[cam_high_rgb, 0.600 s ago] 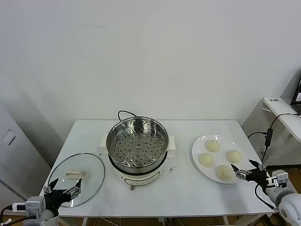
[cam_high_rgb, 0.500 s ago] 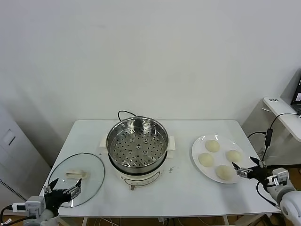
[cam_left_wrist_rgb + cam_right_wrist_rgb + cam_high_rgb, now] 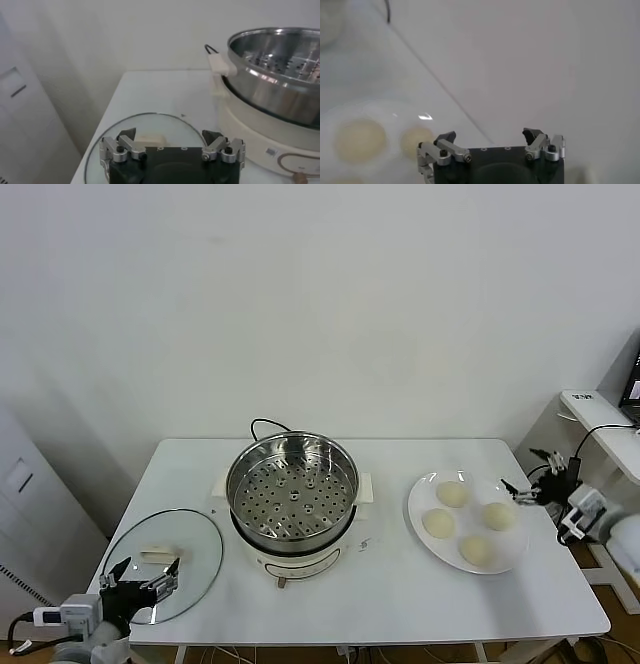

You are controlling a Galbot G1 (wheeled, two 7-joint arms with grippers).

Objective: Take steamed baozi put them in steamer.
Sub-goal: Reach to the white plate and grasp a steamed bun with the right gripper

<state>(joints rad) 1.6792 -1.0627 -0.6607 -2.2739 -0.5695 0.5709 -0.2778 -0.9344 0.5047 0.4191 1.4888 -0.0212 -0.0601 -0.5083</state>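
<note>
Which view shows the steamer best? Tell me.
The head view: the whole steamer shows from above, with its holed bottom and no buns inside. The left wrist view catches only part of its rim and side. The right wrist view shows only a blurred bit of it.

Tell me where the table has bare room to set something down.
Bare table lies in front, between the glass lid and the plate. The plate's four baozi crowd it.

Plain white wall (image 3: 320, 304) behind white table (image 3: 400, 594)
</note>
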